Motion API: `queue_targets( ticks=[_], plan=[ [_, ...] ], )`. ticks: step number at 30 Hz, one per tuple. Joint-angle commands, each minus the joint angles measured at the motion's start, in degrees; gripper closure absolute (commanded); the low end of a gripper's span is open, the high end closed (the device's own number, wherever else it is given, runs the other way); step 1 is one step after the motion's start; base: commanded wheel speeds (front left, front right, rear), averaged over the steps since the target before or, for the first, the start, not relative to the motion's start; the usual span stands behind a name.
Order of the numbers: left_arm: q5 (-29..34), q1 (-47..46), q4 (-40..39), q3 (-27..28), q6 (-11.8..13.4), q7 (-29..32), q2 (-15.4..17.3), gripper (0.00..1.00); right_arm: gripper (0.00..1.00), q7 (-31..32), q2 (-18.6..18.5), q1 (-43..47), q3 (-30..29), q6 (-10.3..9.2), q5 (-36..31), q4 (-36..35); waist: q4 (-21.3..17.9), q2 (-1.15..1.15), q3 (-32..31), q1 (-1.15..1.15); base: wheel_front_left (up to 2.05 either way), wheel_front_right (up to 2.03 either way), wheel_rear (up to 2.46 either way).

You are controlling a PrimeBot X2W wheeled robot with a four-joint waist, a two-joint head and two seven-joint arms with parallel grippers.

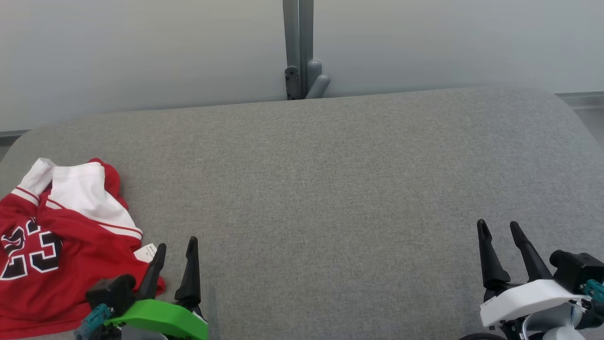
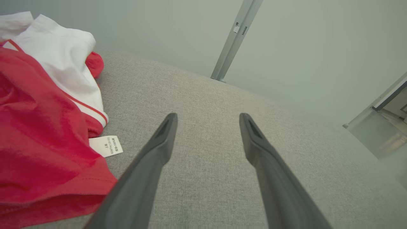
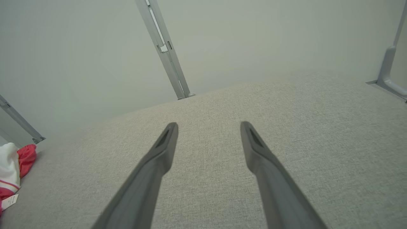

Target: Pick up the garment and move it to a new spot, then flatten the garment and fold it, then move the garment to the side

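Jersey (image 1: 61, 255) crumpled at 8 o'clock on grey cushion (image 1: 330, 189) | left gripper (image 1: 177, 243) released, empty, just beside it | right gripper (image 1: 498, 224) released, 4 o'clock | risk: pinching only the care label (image 1: 147, 251) or one layer, so the cloth slips free

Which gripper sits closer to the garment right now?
The left gripper, green-mounted, right beside the red garment; the white-mounted right gripper stands far off across the grey surface.
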Motion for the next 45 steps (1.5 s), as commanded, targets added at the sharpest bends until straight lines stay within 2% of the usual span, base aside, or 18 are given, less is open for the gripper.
queue_targets(
  ticks=[1,26,45],
  plan=[
    [1.5,0.2,-0.3,0.2,-0.2,-0.7,0.5,0.0,0.0,-0.7,-0.5,0.3,0.0,0.01,-1.7,-0.2,0.0,0.45,-0.1,0.0,0.0,0.0,0.0],
    [13.0,2.4,1.5,1.4,-0.3,-4.0,0.1,0.0,0.0,-3.9,-1.0,1.1,-0.6,0.02,-12.0,0.6,0.4,0.58,-0.2,0.0,0.0,0.0,0.0],
    [18.1,2.7,3.0,2.0,-0.3,-6.3,0.0,0.0,0.0,-6.3,-0.7,2.5,-1.6,0.02,-17.3,1.2,0.6,0.68,0.0,0.0,0.0,0.0,0.0]
  ],
)
